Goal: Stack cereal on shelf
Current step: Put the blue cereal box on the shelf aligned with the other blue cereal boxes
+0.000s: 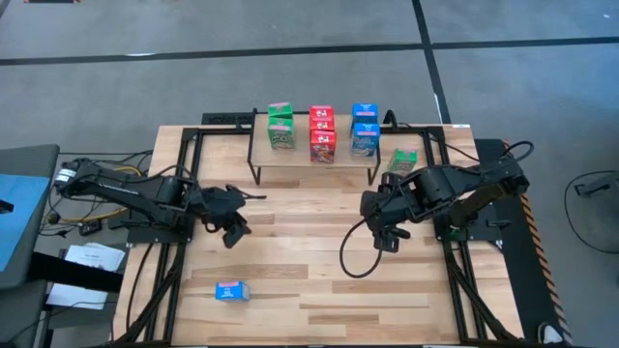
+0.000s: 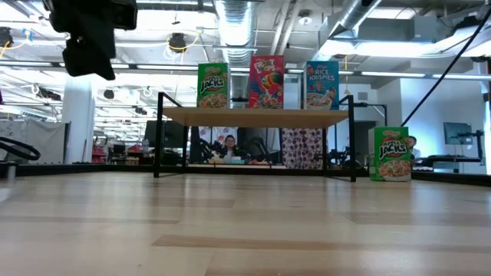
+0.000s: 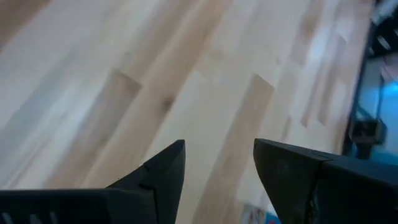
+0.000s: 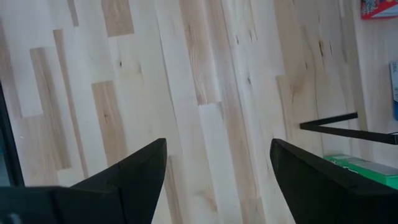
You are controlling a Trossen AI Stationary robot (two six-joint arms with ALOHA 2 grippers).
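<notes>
Left gripper (image 1: 235,230), fingers part open and empty, should drop squarely over the flat blue box (image 1: 231,290) at lower left, well apart from the shelf (image 1: 314,166); right gripper (image 1: 385,235), open wider, waits mid-frame.

A large light-wood slatted tabletop (image 1: 309,280) sits on a black metal frame (image 1: 184,145) over a grey concrete floor (image 1: 116,87) crossed by dark seam lines. Loose black cables (image 1: 356,259) curl across the boards and trail down the sides. Off one side lie a blue-and-black panel (image 1: 19,217) and some white papers (image 1: 82,266). From table height, the room behind shows silver ceiling ducts (image 2: 238,23), bright ceiling lights, a white column (image 2: 77,123) and what seems to be a seated person (image 2: 228,146), too small to make out clearly.
</notes>
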